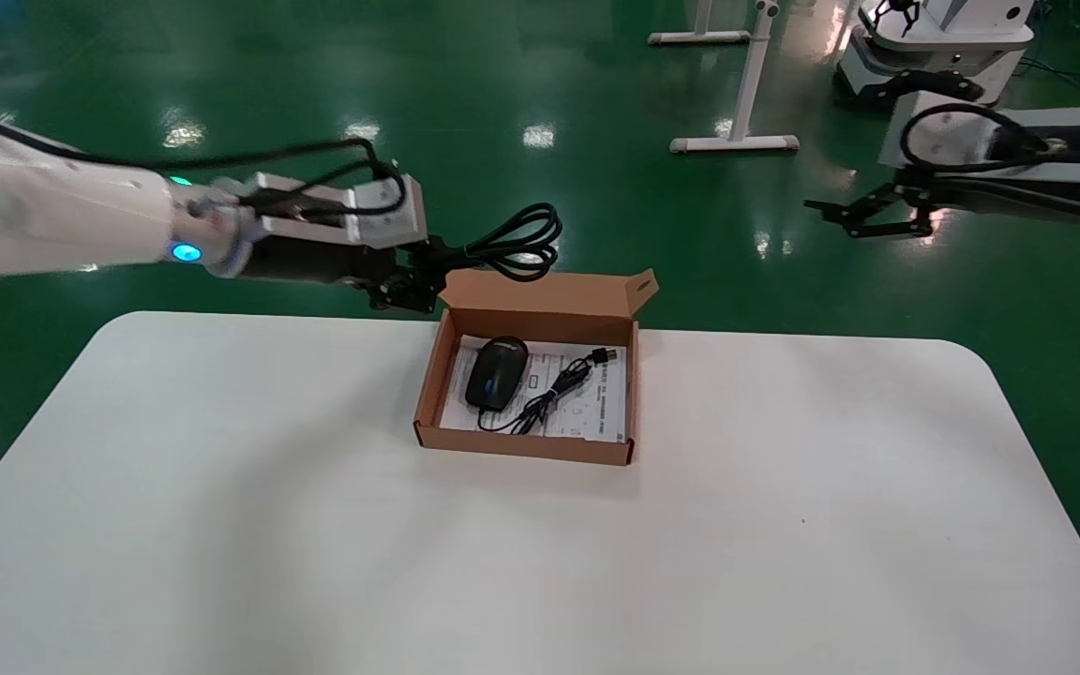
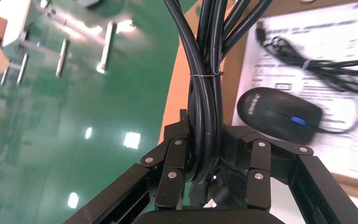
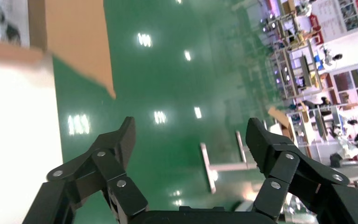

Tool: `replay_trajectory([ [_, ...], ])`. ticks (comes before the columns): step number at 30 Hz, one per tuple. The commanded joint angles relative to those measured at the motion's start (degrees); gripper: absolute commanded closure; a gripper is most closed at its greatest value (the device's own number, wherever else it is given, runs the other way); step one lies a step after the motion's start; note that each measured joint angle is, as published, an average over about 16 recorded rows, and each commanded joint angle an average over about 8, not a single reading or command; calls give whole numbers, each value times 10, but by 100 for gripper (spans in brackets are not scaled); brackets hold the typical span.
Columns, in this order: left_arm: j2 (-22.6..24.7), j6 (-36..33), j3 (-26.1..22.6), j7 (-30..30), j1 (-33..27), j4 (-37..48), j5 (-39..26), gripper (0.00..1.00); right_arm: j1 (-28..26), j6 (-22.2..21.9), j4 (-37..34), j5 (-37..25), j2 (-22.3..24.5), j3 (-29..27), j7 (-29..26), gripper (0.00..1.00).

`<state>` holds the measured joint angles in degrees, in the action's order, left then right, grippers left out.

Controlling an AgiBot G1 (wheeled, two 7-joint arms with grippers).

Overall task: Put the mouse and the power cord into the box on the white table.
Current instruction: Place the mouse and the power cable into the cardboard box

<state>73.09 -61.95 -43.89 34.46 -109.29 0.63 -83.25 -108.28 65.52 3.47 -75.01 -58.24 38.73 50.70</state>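
The power cord (image 1: pixel 519 242) hangs in the air just beyond the far edge of the box (image 1: pixel 526 448), at about 12 o'clock from the mouse (image 1: pixel 497 371), with its loops reaching out past the raised flap lid. The left gripper (image 1: pixel 413 277) is clamped on one end of the bundle: in the left wrist view its fingers (image 2: pixel 175 161) press both sides of the cord (image 2: pixel 205 93), which is bound by a thin tie just above the grip. The mouse already lies inside the box on the printed sheet, toward the box's 9 o'clock side, and its thin cable (image 1: pixel 554 386) trails off toward 3 o'clock, so the emptier floor looks to be around and over that cable. To finish well, I judge the coil should be carried toward 6 o'clock until it is fully over the opening, clearing the flap, since loops that catch on the flap could tip the light box or drag it across the white table (image 1: pixel 221 525). It should then be lowered until the loops rest on the bottom before the grip lets go; a stiff coil dropped from height may spring out over the low wall. The right gripper (image 1: pixel 863 217) is moving with its fingers spread wide and holding nothing, well off the table at about 2 o'clock from the box.
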Motion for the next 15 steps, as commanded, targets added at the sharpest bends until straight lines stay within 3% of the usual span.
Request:
replay_trajectory([
  [1, 15, 34, 1, -2, 15, 2, 2, 100, -6, 5, -5, -5, 13, 3, 6, 0],
  [7, 37, 81, -2, -2, 40, -12, -2, 100, -14, 8, -15, -10, 22, 7, 11, 0],
  [15, 41, 23, -14, 0, 61, -49, -15, 100, -21, 13, -20, -14, 17, 9, 10, 0],
])
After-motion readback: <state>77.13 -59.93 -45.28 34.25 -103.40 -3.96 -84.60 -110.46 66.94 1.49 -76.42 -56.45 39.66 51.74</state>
